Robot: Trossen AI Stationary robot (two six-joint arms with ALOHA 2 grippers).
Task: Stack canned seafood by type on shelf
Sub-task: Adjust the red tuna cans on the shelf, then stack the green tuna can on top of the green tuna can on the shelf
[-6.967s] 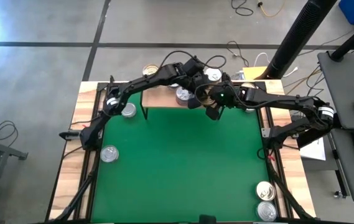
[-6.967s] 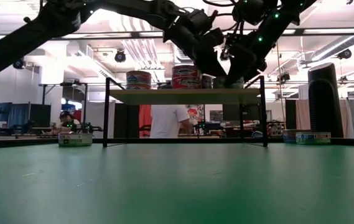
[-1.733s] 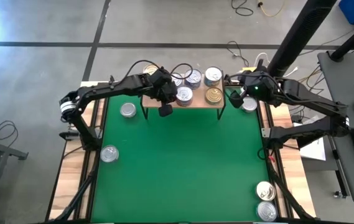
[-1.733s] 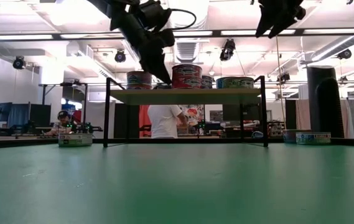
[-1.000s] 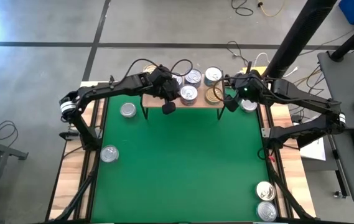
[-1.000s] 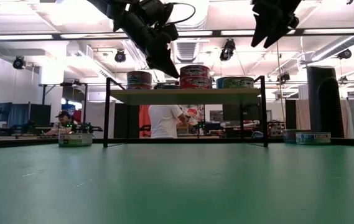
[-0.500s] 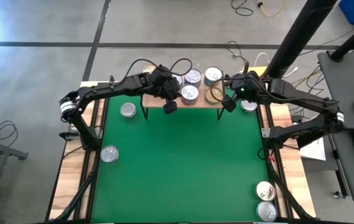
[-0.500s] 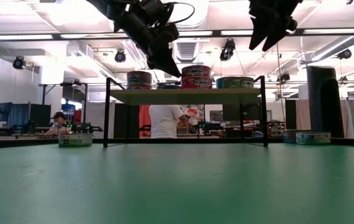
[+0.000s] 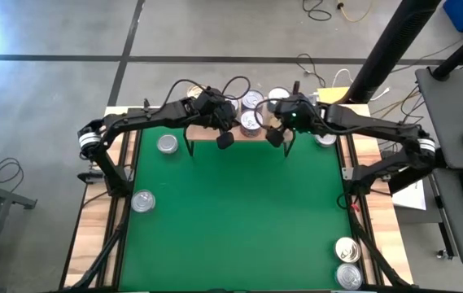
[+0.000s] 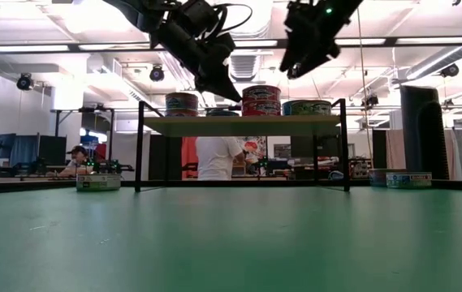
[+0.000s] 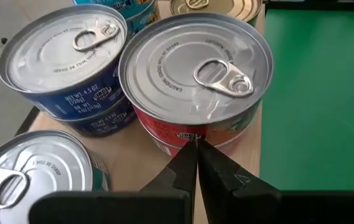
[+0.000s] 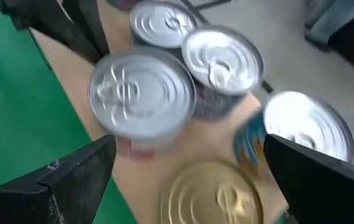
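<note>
Overhead, both grippers hang at the shelf (image 9: pixel 251 137) front edge, left (image 9: pixel 224 140), right (image 9: pixel 278 137). Level view: tins (image 10: pixel 261 100) stand stacked on the shelf. Left wrist: fingers (image 11: pixel 183 171) pinched together beside a red tin (image 11: pixel 196 81). Right wrist: fingers (image 12: pixel 77 174) spread wide above 5 tins.

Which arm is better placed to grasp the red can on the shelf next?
Probably the right. Its gripper is open above the shelf, with the red can just ahead. The left gripper is shut, its tips pressed against that can's side, so it would first need to open.
</note>
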